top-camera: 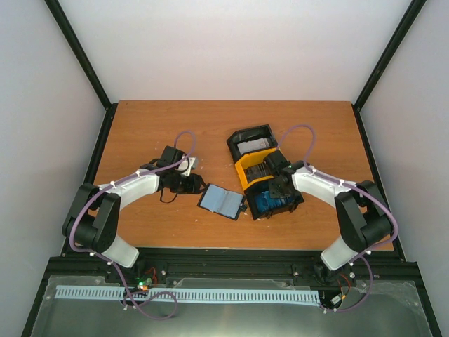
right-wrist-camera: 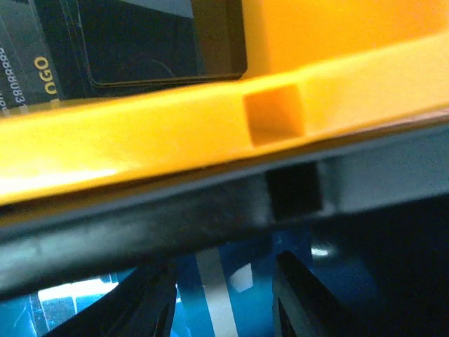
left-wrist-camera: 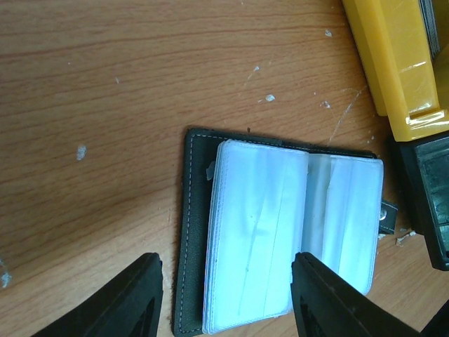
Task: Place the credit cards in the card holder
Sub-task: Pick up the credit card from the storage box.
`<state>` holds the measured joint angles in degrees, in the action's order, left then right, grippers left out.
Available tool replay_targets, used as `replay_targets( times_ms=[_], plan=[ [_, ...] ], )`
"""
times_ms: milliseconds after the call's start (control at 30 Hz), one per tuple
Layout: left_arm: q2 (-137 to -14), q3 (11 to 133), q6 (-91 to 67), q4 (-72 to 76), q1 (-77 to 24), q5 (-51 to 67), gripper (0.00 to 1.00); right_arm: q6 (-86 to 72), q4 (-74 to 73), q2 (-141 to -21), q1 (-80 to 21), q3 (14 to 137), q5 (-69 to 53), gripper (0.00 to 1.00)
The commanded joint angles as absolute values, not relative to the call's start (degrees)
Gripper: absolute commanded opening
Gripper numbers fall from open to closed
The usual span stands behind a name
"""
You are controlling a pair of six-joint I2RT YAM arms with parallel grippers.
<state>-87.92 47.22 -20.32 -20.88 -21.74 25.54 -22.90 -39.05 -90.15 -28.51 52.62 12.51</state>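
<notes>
Right gripper, from above, reaches into the near black compartment of the tray, where the blue credit cards lie. The card holder is spread open on the table, just left of the tray. The left gripper is at its far side.

From the left wrist, the left gripper is partly open. Its fingers straddle the left page of the card holder, whose clear sleeves face up. I would press that page flat so a sleeve mouth stays steady.

From the right wrist, the right gripper has its fingers partly apart over a blue credit card. Whether they pinch it I cannot tell. I would take one card only and lift it clear of the yellow tray wall before swinging over.

A dark card beyond that wall shows yellow letters "GO". The digits beside them are cut off.
</notes>
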Motion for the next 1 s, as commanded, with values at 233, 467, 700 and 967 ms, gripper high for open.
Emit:
replay_targets(
  times_ms=[233, 467, 700, 967],
  plan=[
    [-88.26, 47.41, -21.36, -19.71, -21.45, 26.24, 0.51, -19.14, -34.94, -92.85, -28.04, 52.89, 9.66, 0.41],
    [-88.33, 47.35, -21.52, -19.51, -21.45, 26.20, 0.51, -19.01, -35.79, -94.16, -28.04, 52.77, 15.27, 0.39],
    [-88.64, 47.56, -21.43, -19.30, -21.45, 26.15, 0.51, -18.55, -35.99, -93.58, -28.04, 53.41, 20.99, 0.31],
    [-88.78, 47.67, -21.49, -19.19, -21.45, 26.13, 0.51, -18.10, -37.00, -90.80, -28.04, 53.94, 23.91, 0.27]
  ],
)
